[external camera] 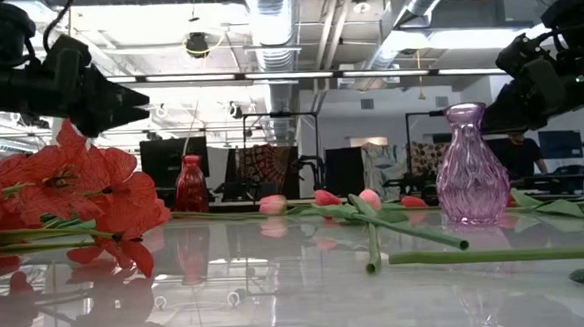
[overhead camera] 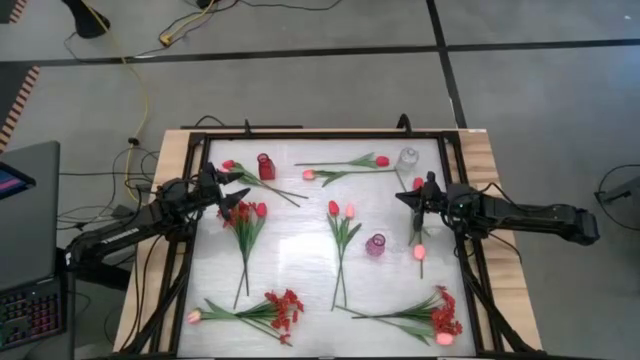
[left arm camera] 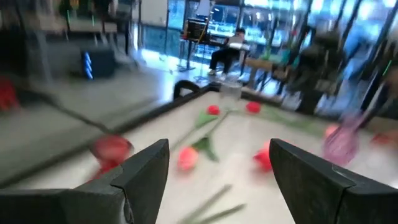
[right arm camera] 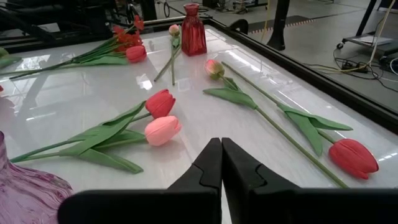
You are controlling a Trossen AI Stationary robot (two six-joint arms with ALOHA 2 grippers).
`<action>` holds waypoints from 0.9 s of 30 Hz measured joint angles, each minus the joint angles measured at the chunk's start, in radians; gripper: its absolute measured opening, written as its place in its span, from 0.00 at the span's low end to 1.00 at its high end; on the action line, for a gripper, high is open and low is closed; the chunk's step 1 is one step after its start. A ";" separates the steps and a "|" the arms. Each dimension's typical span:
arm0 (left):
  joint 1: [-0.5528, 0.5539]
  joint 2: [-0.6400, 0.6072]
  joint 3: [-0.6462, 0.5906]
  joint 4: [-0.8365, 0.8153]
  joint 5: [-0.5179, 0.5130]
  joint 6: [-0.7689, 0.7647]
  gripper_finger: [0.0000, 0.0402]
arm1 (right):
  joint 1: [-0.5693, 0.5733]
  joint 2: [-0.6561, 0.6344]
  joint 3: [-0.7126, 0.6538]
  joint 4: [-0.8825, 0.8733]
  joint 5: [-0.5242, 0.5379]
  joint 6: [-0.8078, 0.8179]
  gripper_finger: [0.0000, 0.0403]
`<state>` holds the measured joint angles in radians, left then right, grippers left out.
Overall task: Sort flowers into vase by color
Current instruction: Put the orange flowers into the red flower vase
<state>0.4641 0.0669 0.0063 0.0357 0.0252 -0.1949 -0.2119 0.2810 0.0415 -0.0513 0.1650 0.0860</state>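
Artificial flowers lie flat about the white table. A red pair point(overhead camera: 251, 210) lies just near of my left gripper point(overhead camera: 238, 196), which hovers open above the table's left part point(left arm camera: 217, 155). A red and pink tulip pair point(right arm camera: 161, 117) lies in the middle, ahead of my right gripper point(right arm camera: 222, 147), which is shut, holds nothing and hovers over the right part point(overhead camera: 403, 197). Red blossom sprays point(overhead camera: 285, 306) point(overhead camera: 445, 315) lie by the near edge. Three vases stand upright: red point(overhead camera: 266, 166), clear point(overhead camera: 408, 158) and purple point(overhead camera: 375, 244).
A black frame point(overhead camera: 320, 137) runs round the table top. More tulips lie along the far side point(overhead camera: 345, 165), and a pink one point(overhead camera: 419, 252) lies near of my right gripper. The room behind holds furniture and a seated person point(left arm camera: 227, 46). A laptop point(overhead camera: 25, 240) sits left of the table.
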 joint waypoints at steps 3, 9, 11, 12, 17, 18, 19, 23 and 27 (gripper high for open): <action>0.000 0.000 0.000 0.005 0.024 -0.357 0.66 | 0.000 0.000 -0.001 0.016 0.000 0.000 0.08; 0.000 0.000 0.000 0.000 -0.003 -0.587 0.66 | 0.000 0.000 -0.004 0.061 0.002 0.003 0.08; 0.000 0.000 0.000 -0.003 -0.021 -0.525 0.66 | 0.000 0.000 -0.004 0.063 0.002 0.003 0.08; 0.000 0.000 0.000 -0.003 -0.022 -0.497 0.66 | 0.000 0.000 -0.004 0.066 0.002 0.003 0.08; 0.000 0.000 0.000 0.004 0.019 -0.508 0.66 | 0.001 0.000 -0.003 0.062 0.002 0.003 0.08; 0.000 0.000 0.000 0.006 0.034 -0.482 0.66 | 0.002 0.000 -0.003 0.057 0.002 0.003 0.08; 0.000 0.000 0.000 0.010 0.057 -0.454 0.66 | 0.002 0.000 -0.003 0.056 0.001 0.003 0.08; 0.000 0.000 0.000 0.043 0.175 -0.383 0.66 | 0.002 0.000 -0.002 0.091 -0.007 0.083 0.08; 0.000 0.000 0.003 0.100 0.315 -0.347 0.66 | 0.002 0.000 -0.002 0.152 -0.063 0.101 0.09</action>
<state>0.4641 0.0673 0.0093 0.1359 0.3401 -0.5415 -0.2096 0.2813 0.0395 0.1008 0.1023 0.1867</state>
